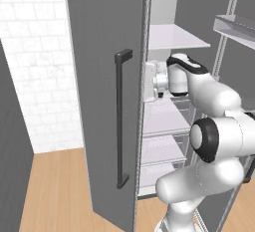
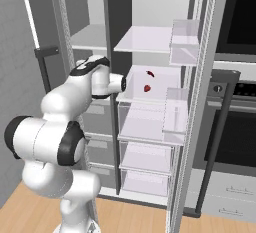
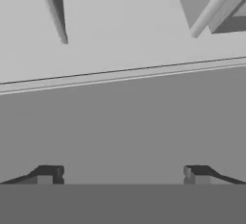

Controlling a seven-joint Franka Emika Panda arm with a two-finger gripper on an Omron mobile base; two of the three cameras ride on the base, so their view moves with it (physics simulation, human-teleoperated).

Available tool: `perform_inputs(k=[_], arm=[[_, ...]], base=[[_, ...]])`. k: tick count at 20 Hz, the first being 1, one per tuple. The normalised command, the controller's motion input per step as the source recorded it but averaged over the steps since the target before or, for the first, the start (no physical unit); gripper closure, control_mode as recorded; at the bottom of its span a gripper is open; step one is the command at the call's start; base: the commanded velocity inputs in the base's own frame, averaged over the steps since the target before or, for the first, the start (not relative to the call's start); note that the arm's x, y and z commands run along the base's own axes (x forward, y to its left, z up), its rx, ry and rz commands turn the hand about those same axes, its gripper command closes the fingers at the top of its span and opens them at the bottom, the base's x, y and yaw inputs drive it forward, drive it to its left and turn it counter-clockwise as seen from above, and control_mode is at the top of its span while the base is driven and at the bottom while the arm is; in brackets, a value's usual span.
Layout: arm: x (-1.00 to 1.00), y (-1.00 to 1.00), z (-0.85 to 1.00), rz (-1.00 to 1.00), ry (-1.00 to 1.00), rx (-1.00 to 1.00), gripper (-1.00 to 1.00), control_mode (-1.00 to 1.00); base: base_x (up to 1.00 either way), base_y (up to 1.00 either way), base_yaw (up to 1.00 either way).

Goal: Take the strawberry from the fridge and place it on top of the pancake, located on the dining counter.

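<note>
I stand at the open fridge (image 2: 150, 7) with my arm reaching in at the middle shelf level. My gripper (image 3: 120, 172) is released, jaws spread wide with nothing between them; in the hand view the two tips face a plain grey surface and a pale ledge, not the fruit. The strawberry (image 2: 147, 88) sits on the middle shelf (image 2: 135, 97), to the right of my hand and farther in, well apart from it. Just behind it, a little higher in the right base view, lies a darker thin red item (image 2: 150, 73).

The risks as I judge them: my hand is aimed away from the berry, so a straight push forward would meet the inside of the left fridge door instead of fruit. Swinging right, I could clip the clear door bins (image 2: 184, 42) or the shelf front. The berry is tiny and round, so jaws closing off-centre could flick it deeper in or roll it off the shelf. I could also close on the dark red item by mistake, since the two lie near each other. The left door (image 1: 107, 76) stands close beside my wrist and limits my room.
</note>
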Motion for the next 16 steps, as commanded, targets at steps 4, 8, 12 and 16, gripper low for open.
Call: perform_inputs(k=[4,8,12,16], arm=[[-0.71,0.83,0.0,0.23,-0.06,0.0,-1.0,-1.0],[-0.69,0.81,0.0,0.2,-0.08,0.0,-1.0,-1.0],[-0.52,0.9,0.0,0.12,-0.04,0.0,-1.0,-1.0],[-0.14,1.0,0.0,0.0,0.0,0.0,-1.0,-1.0]], base=[[0.0,0.0,0.0],[0.0,0.0,0.0],[0.0,0.0,0.0],[0.0,0.0,0.0]])
